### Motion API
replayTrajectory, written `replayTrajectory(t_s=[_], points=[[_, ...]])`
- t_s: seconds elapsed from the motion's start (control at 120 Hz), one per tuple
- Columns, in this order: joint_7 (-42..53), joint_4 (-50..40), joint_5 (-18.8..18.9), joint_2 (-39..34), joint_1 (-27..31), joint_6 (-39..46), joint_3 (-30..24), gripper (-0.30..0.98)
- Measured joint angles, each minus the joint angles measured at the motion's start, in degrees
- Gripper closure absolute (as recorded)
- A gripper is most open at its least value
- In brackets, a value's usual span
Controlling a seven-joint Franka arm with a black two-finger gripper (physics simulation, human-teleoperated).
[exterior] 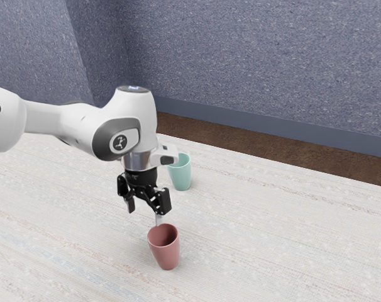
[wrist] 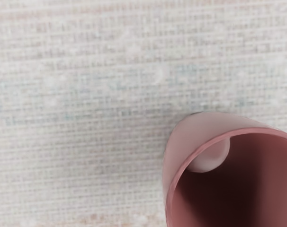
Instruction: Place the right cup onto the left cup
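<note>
In the exterior view, the fingers (exterior: 163, 201) are spread apart, empty. The pink cup (exterior: 165, 253) is mouth up at five o'clock from them, one fingertip close to its rim. The green cup (exterior: 181, 177) stands on the bench (exterior: 278, 233), between one and two o'clock from the fingers.

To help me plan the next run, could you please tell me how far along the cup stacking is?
Nothing looks done: the pink cup and mint cup stand apart on the table. Nothing is in hand; the open gripper hovers near the pink cup's rim. Gripping one cup, lifting it and setting it onto the other are left.
</note>
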Motion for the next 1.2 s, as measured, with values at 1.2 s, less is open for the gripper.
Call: replayTrajectory(t_s=[1.2], points=[[-5.33,0.35,0.01,7.32,-1.98,3.85,0.03,0.00]])
